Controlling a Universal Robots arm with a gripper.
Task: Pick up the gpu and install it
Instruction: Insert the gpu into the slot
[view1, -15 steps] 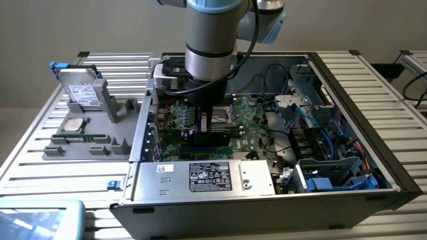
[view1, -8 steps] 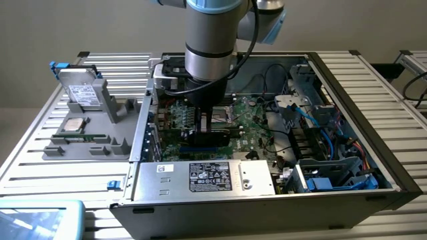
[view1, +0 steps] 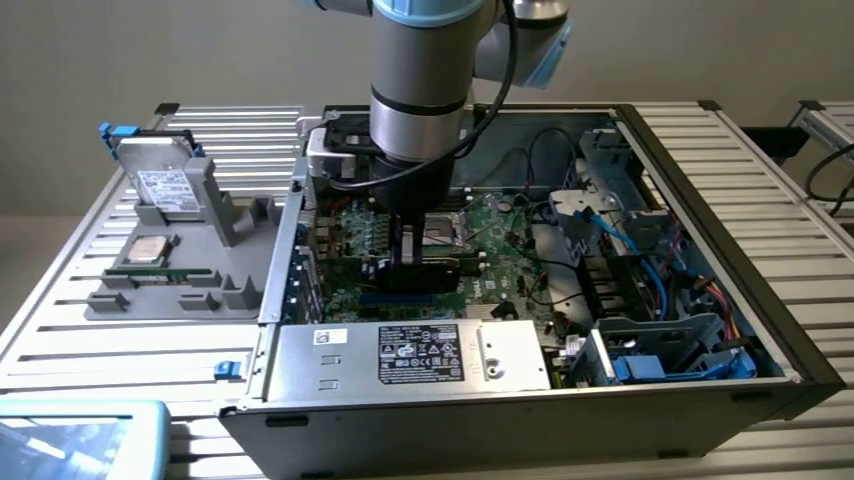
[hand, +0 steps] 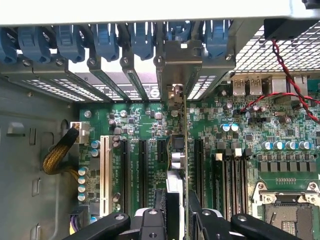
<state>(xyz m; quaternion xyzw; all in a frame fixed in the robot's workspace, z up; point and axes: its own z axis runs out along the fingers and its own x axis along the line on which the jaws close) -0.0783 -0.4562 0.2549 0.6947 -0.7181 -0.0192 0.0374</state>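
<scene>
Exterior view is looking down at an angle over the open computer case (view1: 534, 435). Wrist view is facing down, close above the shared motherboard (hand: 210, 125).

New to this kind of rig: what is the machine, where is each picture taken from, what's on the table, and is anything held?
The machine is a single robot arm with a gripper at its tip. One picture comes from a camera off the arm, looking over the whole scene; the other comes from a camera on the wrist, looking down past the fingers. On the slatted table stands an open PC case, with the arm reaching inside it. At the exterior view's left sits a grey tray holding an upright hard drive and a chip. The gripper is shut on the gpu, a thin card held upright over the motherboard, its metal bracket at the case's rear. Whether it is fully seated cannot be told.
</scene>
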